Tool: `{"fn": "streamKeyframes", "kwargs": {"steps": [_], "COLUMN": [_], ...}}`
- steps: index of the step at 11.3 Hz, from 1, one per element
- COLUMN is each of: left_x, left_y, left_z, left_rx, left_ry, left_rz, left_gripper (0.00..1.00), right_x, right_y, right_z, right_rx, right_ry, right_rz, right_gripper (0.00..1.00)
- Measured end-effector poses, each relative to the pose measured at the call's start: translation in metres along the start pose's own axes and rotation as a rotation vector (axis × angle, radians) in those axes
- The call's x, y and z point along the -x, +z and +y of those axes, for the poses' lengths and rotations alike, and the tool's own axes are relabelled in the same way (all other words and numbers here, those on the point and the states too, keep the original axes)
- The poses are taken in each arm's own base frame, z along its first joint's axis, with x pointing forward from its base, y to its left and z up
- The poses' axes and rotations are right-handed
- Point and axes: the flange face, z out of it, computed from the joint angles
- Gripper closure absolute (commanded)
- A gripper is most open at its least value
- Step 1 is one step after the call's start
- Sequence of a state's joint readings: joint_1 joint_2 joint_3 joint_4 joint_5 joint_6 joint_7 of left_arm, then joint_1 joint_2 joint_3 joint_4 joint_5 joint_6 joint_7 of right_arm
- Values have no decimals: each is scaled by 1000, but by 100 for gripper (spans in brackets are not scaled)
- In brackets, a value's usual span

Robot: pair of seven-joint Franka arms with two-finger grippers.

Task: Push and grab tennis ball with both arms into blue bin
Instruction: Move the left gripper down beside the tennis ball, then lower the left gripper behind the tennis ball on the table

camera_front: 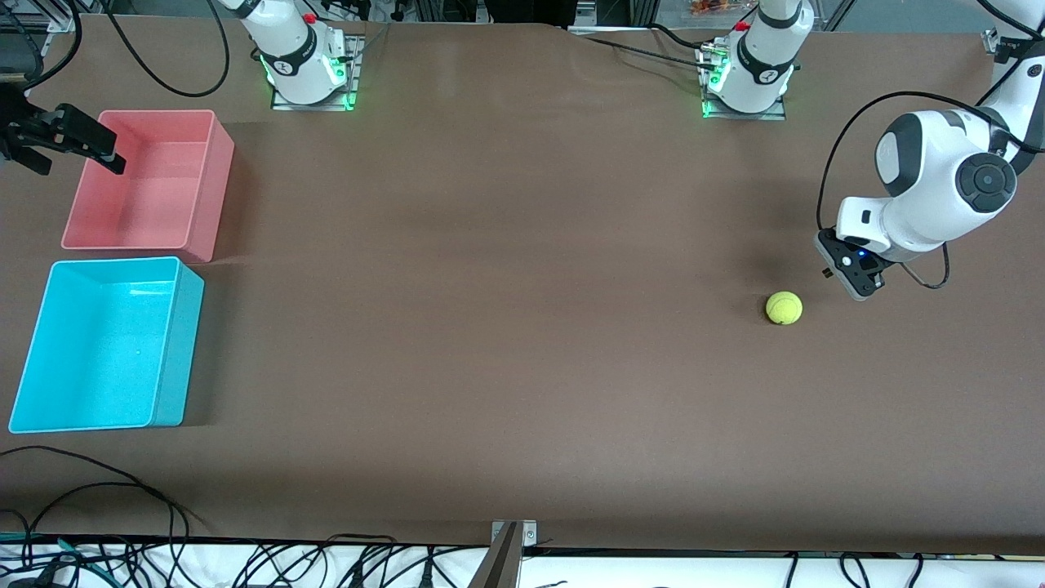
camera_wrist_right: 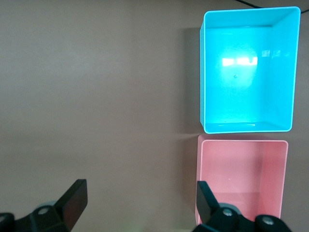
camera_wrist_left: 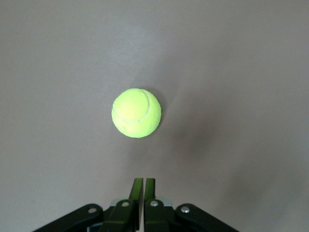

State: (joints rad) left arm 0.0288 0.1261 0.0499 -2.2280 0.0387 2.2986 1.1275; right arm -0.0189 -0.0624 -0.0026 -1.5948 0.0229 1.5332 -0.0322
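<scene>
Readable text: none | labels, brands, numbers, signs: none could be made out on any object in the three views

The brown tabletop has the tennis ball resting on it at the left arm's end. At the right arm's end the blue bin is sitting nearer the front camera, just beside the pink bin.
</scene>
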Motion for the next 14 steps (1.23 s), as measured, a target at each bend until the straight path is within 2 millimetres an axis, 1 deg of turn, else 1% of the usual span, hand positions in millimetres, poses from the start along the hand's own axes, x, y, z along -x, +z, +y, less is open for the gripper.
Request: {"fn": "streamKeyframes", "kwargs": {"steps": [1, 4, 7, 9, 11, 12, 14], "left_x": [2, 14, 17, 23, 31, 33, 32], "left_y": [1, 7, 16, 33, 57, 64, 68], "left_z": [0, -4, -5, -11, -16, -17, -18], "left_rx": [2, 14, 35, 43, 47, 53, 51], "left_ry": [40, 141, 197, 261, 314, 324, 332], "left_rz": [-1, -4, 8, 89, 115, 114, 112], "left_gripper": [92, 92, 92, 92, 92, 92, 92], "right_x": [0, 0, 0, 0, 0, 0, 0], "right_y": [0, 0, 0, 1, 1, 1, 1], "right_z": [0, 0, 0, 0, 1, 1, 1], "right_rx": [0, 0, 0, 0, 0, 0, 0], "right_ry": [0, 0, 0, 1, 2, 2, 2], "right_rz": [0, -1, -1, -2, -2, -2, -3], "right_gripper": [0, 0, 0, 0, 0, 0, 0]}}
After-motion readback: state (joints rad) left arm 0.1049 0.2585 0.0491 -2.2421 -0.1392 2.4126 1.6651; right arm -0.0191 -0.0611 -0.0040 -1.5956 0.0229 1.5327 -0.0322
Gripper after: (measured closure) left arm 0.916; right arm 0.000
